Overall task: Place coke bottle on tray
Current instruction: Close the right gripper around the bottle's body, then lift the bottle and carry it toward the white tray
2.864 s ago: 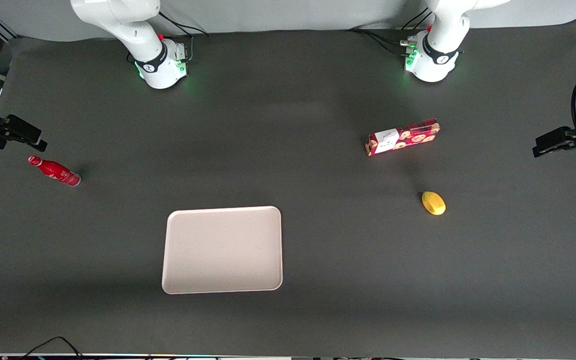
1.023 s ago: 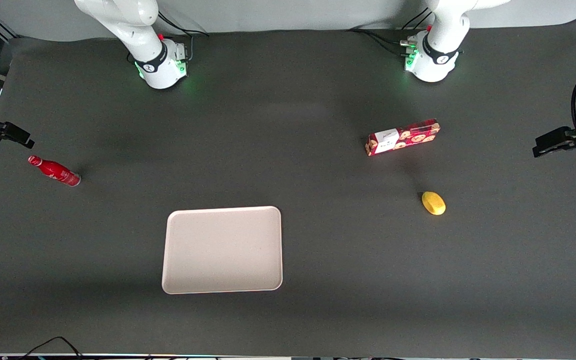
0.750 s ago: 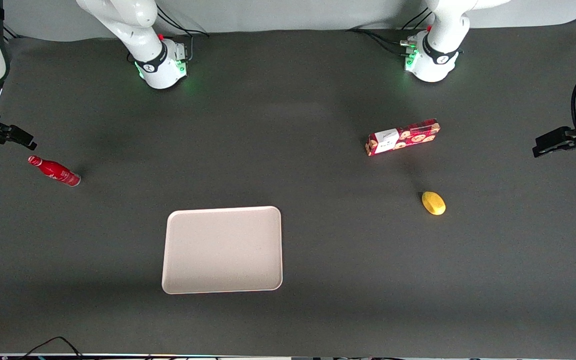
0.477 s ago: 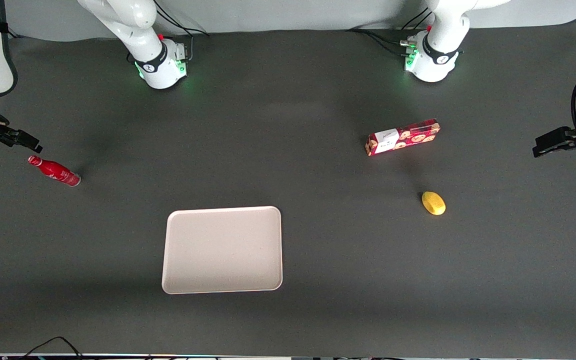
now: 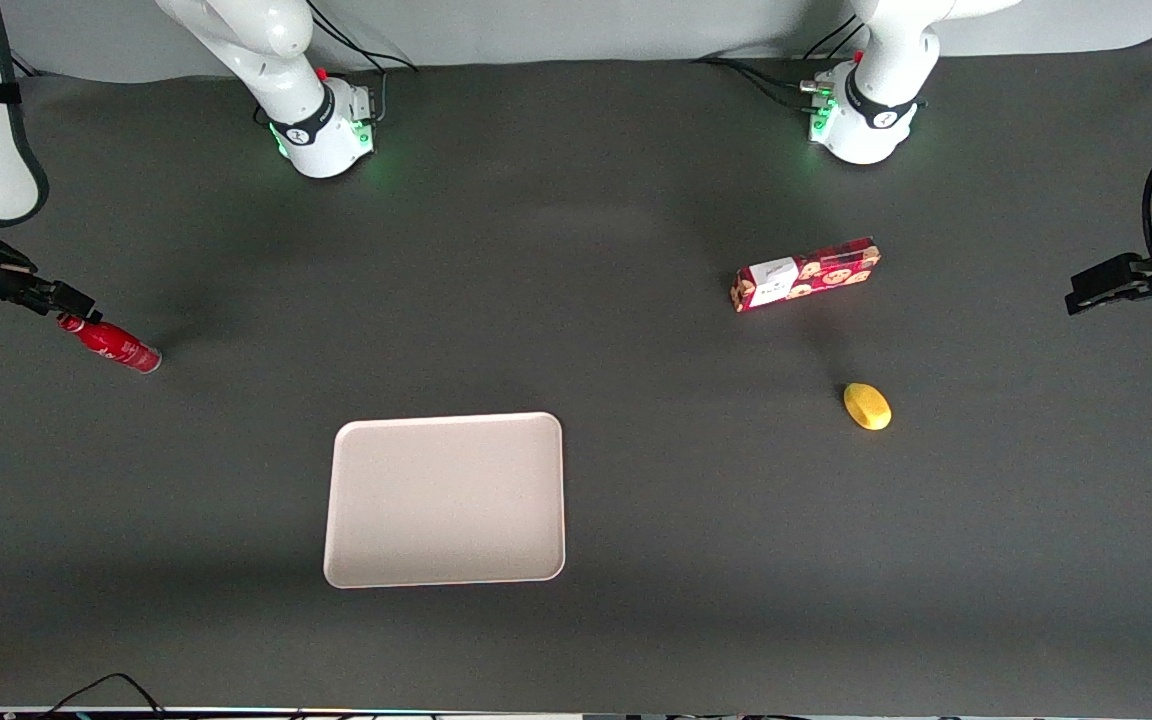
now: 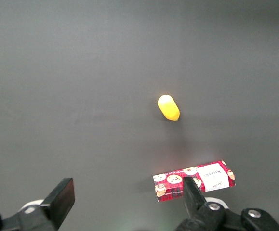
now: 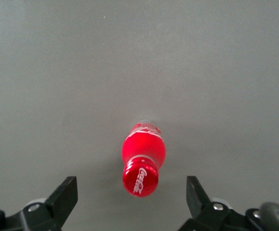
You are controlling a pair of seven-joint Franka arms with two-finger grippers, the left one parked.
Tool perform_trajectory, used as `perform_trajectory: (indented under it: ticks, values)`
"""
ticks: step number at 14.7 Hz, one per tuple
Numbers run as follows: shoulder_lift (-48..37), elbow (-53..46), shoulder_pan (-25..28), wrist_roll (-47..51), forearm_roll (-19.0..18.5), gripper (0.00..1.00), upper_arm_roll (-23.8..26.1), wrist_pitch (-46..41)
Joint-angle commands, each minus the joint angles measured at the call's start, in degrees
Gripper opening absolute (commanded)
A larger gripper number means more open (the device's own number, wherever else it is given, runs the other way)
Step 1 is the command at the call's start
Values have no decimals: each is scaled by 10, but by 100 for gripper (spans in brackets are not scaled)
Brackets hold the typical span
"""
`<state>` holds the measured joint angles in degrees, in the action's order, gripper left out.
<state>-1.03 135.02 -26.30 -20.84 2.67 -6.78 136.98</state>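
The coke bottle (image 5: 121, 347) is slim and all red, standing on the dark table at the working arm's end. In the right wrist view I look down on the coke bottle (image 7: 143, 154), its red cap with white lettering facing the camera. My right gripper (image 5: 64, 300) hovers just over the cap. In that wrist view the gripper (image 7: 129, 195) is open, with the black fingertips (image 7: 67, 190) wide apart on either side of the cap and not touching it. The tray (image 5: 444, 500), pale pinkish-white and bare, lies nearer the front camera than the bottle, toward the table's middle.
A red cookie box (image 5: 805, 273) and a yellow rounded object (image 5: 867, 406) lie toward the parked arm's end of the table. Both show in the left wrist view: the box (image 6: 194, 179) and the yellow object (image 6: 168, 107). The working arm's base (image 5: 321, 135) stands at the table's back edge.
My right gripper has moved toward the bottle, ending over its cap. The bottle, tray, box and yellow object have not moved.
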Motion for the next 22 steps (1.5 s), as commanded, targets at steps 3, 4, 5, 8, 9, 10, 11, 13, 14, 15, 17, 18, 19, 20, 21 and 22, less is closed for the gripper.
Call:
perform_trajectory:
  ticks: [3,4,5,8,9,10,11,13,14,15,17,18,19,20,21,22]
  values:
    - [34,-20,-5,-28,15,100,3,27]
    - [36,-20,-5,-28,15,100,3,27]
    - [39,-21,-5,-28,15,100,3,27]
    - [45,-25,-5,-27,21,100,3,23]
    - [45,-25,-5,-27,23,94,3,22]
    - [45,-25,-6,-28,23,81,3,21]
    - [45,-25,-6,-28,23,61,3,18]
    - [45,-25,-7,-38,23,32,2,18]
    - [45,-25,-7,-48,23,23,2,18]
    - [45,-25,-10,-49,23,11,3,18]
    - [45,-25,-11,-51,23,0,3,17]
    - [45,-25,-11,-52,23,0,3,17]
    - [45,-27,-11,-53,23,0,3,10]
    - [45,-38,-10,-53,23,0,3,-6]
    - [45,-48,-10,-53,23,0,3,-27]
    - [45,-67,-8,-51,23,0,4,-50]
